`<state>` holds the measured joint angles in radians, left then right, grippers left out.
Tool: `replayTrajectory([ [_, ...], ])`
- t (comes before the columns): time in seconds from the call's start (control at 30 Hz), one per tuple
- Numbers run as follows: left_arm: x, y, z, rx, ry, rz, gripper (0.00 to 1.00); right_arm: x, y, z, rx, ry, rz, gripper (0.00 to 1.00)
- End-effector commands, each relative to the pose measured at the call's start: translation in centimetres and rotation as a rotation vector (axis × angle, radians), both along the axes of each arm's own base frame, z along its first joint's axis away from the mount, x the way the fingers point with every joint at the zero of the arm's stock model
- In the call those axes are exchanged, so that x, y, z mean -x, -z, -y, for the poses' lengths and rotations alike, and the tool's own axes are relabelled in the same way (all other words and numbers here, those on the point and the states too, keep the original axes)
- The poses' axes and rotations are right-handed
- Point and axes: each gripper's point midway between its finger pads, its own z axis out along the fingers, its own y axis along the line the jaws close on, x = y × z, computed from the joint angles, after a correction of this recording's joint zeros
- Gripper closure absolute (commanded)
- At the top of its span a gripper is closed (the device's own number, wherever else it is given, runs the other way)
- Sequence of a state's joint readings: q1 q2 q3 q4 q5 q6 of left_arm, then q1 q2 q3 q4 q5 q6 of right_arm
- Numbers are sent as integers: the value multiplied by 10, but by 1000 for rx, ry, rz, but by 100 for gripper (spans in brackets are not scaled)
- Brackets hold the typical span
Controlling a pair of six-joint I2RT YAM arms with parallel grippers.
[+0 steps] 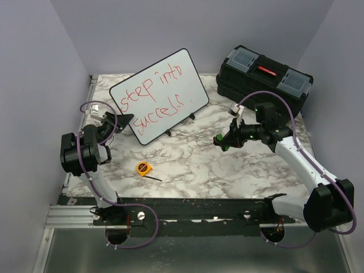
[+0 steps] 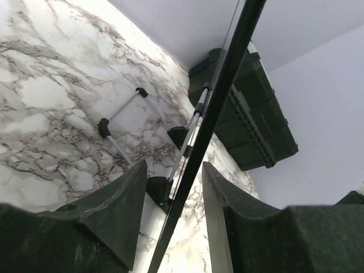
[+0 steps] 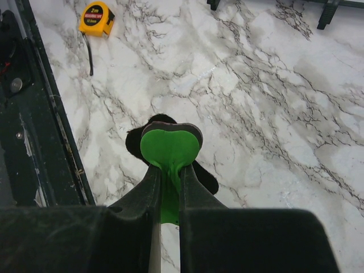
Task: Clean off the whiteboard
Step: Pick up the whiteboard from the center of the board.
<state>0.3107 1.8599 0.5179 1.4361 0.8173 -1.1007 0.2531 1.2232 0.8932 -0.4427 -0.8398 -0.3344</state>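
Observation:
The whiteboard (image 1: 159, 96) stands tilted on a wire easel at the back left, with red handwriting across its face. My left gripper (image 1: 122, 120) is at the board's lower left edge. In the left wrist view its jaws (image 2: 174, 166) are open, and the board's black rim (image 2: 219, 91) runs between the two fingers with a gap on each side. My right gripper (image 1: 223, 140) is held above the table to the right of the board. It is shut on a green eraser (image 3: 170, 149) with a dark felt pad, which points toward the table.
A black toolbox (image 1: 264, 77) stands at the back right. A yellow tape measure (image 1: 144, 168) lies on the marble table in front of the board, and shows in the right wrist view (image 3: 96, 18). The easel's wire legs (image 2: 122, 122) stretch out behind the board.

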Motion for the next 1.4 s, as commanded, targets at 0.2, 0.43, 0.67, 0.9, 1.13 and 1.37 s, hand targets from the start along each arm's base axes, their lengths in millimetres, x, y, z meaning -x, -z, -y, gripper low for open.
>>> replayTrajectory([
  [0.2, -3, -19, 13, 2, 93, 90, 65, 0, -2, 5, 2, 7, 12, 99],
  [0.43, 0, -16, 15, 21, 105, 81, 65, -1, -4, 7, -3, 14, 14, 99],
  [0.67, -1, -16, 16, 18, 107, 85, 80, -1, -5, 8, -6, 15, 19, 99],
  [0.9, -1, -31, 15, -6, 113, 130, 100, -1, -7, 10, -7, 19, 24, 99],
  [1.13, 0, -96, 13, -72, 79, 261, 100, -1, -7, 11, -10, 20, 23, 99],
  [1.37, 4, -156, 26, -179, 54, 337, 100, -3, -6, 13, -6, 26, 25, 100],
])
